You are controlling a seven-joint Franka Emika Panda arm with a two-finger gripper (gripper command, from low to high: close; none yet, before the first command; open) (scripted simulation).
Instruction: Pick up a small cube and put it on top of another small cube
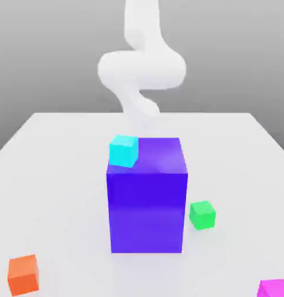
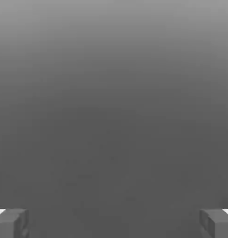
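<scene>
The small bright magenta cube [image 1: 275, 288] on the white counter [image 1: 57, 174] is judged light, rigid, best taken across opposite flat faces, the pincer [image 2: 114, 223] seen spread wide and empty.

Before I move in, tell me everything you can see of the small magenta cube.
The small magenta cube sits at the exterior view's lower right corner, partly cut off by the frame edge, so only its top and part of its front show. It looks like a plain, smooth, matte solid block of bright pink, resting flat on the white table. Nothing touches it; the green cube stands apart from it.
</scene>
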